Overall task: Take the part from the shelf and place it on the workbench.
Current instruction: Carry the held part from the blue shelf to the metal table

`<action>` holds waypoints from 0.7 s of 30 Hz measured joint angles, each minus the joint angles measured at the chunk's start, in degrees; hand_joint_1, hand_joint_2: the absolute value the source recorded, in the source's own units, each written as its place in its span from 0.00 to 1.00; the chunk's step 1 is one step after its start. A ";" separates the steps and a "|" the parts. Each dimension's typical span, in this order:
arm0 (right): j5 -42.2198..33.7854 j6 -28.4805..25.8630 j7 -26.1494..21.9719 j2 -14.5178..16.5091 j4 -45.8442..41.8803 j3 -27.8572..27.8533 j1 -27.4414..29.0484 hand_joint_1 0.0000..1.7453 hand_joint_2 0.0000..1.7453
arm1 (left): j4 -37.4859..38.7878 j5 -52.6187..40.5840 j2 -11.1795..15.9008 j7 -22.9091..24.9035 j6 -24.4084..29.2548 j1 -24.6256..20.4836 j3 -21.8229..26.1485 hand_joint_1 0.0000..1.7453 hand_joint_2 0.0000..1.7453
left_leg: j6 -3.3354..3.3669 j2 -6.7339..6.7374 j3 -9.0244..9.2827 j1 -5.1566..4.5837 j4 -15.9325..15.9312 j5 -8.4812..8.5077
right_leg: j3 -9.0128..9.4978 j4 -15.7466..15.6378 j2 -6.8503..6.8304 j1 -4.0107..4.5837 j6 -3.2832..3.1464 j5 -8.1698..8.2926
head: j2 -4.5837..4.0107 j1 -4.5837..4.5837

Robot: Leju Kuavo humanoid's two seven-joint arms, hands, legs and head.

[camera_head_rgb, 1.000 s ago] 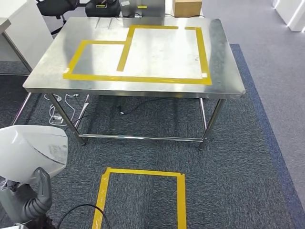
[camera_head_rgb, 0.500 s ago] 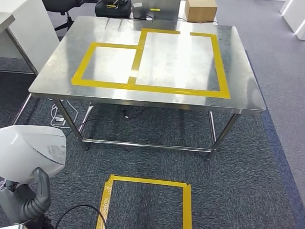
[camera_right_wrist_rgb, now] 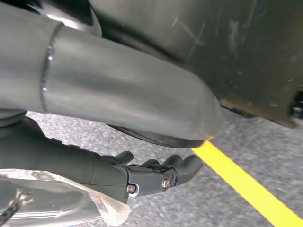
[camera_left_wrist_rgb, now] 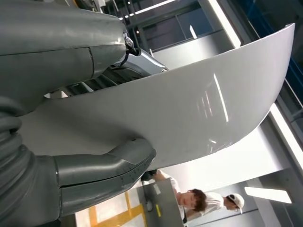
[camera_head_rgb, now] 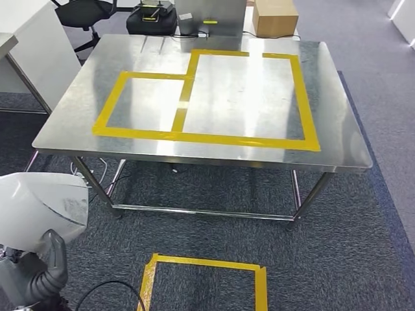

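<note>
One curved white panel (camera_head_rgb: 41, 207) rides in your left hand (camera_head_rgb: 47, 275), thumb clamped on its face to steady it for the taped steel workbench (camera_head_rgb: 342, 139) ahead, while your right hand (camera_right_wrist_rgb: 157, 175) hangs empty, fingers loosely extended.

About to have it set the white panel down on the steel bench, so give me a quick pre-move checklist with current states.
1. Left hand grips the curved white sheet part: ok, thumb and fingers on opposite faces.
2. Stainless steel workbench within reach: not ok, carpet lies between the robot and it.
3. Yellow-taped rectangles on the bench free of objects: ok.
4. Brown cardboard box and black case at the far edge outside the tape: ok.
5. Right hand free: ok, holds nothing.
6. Part's far edge condition: cannot tell.
</note>
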 joint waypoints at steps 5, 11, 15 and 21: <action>-0.25 0.16 -0.05 0.02 0.04 -0.02 -0.38 0.00 0.00 | 0.08 -0.14 0.21 0.08 -0.02 0.12 0.07 1.00 1.00 | 2.42 0.40 1.07 -0.38 -3.92 2.91 | 2.14 -1.00 -0.29 -0.05 2.02 -1.72 | -0.01 -0.14; -1.56 0.43 -0.22 0.02 0.02 -0.48 -0.47 0.00 0.00 | 0.06 -0.59 0.17 0.09 0.01 0.13 0.14 1.00 1.00 | 3.88 0.37 5.78 -0.13 -6.34 0.91 | -10.47 14.59 -0.65 -0.08 2.88 -5.02 | 0.01 0.68; -3.04 0.90 -0.70 0.02 0.04 -1.61 -0.02 0.00 0.00 | 0.07 -0.66 0.18 0.10 0.12 0.30 0.15 1.00 1.00 | 3.81 0.97 10.77 -0.40 -7.24 -2.16 | -13.96 7.71 -2.09 0.43 1.44 -0.06 | 0.01 1.09; -3.51 1.07 -1.04 0.04 -0.01 -2.75 -0.34 0.00 0.00 | -0.07 -0.73 0.19 0.22 0.27 0.53 0.28 1.00 1.00 | 1.91 2.24 14.13 -0.76 -5.69 -4.17 | -11.93 2.59 -1.96 0.94 -0.08 8.32 | 0.01 0.82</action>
